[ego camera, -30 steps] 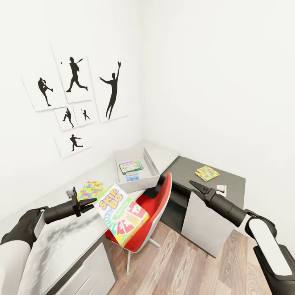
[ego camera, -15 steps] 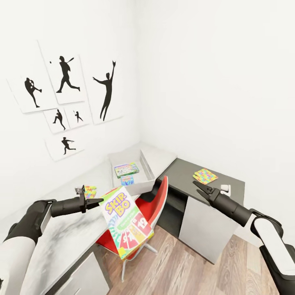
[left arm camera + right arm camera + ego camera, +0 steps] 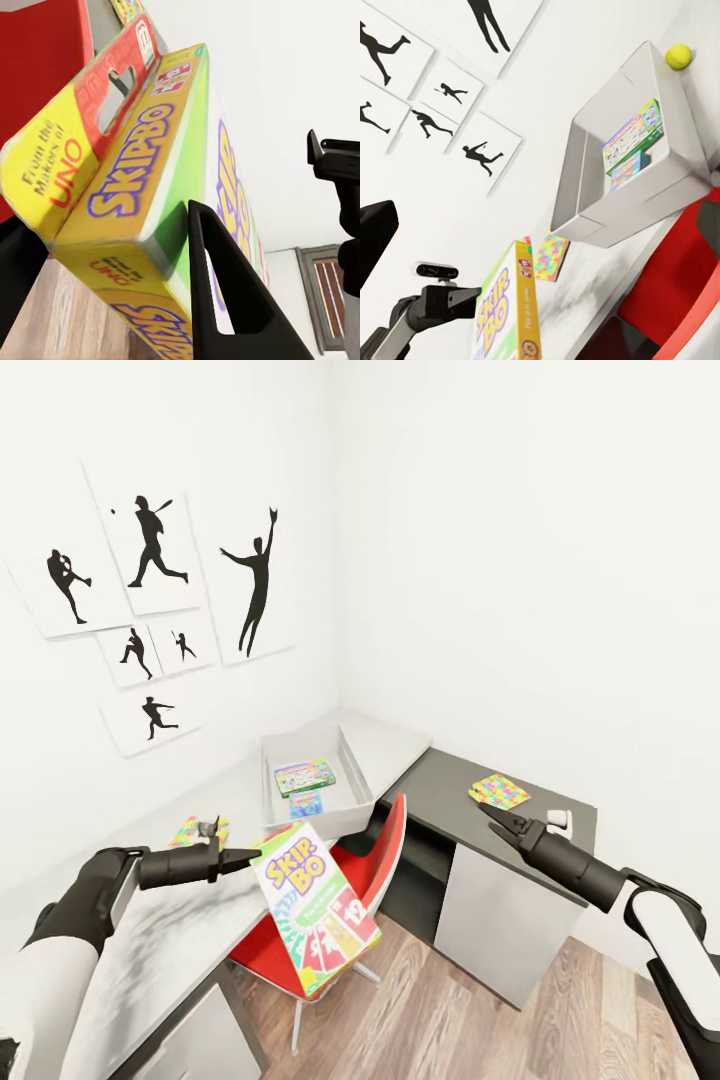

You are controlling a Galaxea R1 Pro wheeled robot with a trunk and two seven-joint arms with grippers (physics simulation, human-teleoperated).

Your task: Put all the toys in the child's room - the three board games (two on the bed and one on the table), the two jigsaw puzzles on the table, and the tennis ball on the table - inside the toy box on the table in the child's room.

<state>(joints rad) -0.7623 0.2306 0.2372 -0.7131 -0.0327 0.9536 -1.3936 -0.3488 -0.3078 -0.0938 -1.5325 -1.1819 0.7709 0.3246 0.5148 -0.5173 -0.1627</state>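
Now the left gripper (image 3: 238, 855) has its fingers clamped on the Skip-Bo box (image 3: 315, 905), which hangs above the red chair (image 3: 345, 920); carry it level over the toy box (image 3: 345, 822) before releasing. Right fingers look open and empty.

Head view high above table (image 3: 170, 950); left wrist view close on Skip-Bo box (image 3: 142, 172).

Pale desk (image 3: 170, 950) along wall w/ pictures: grey bin (image 3: 312, 818) at far end, 2 game boxes (image 3: 304, 777) inside; puzzle (image 3: 190, 830) on top nearer; ball (image 3: 678, 56) just beyond bin. Dark desk (image 3: 450, 795) at right angle: 2nd puzzle (image 3: 498, 792).
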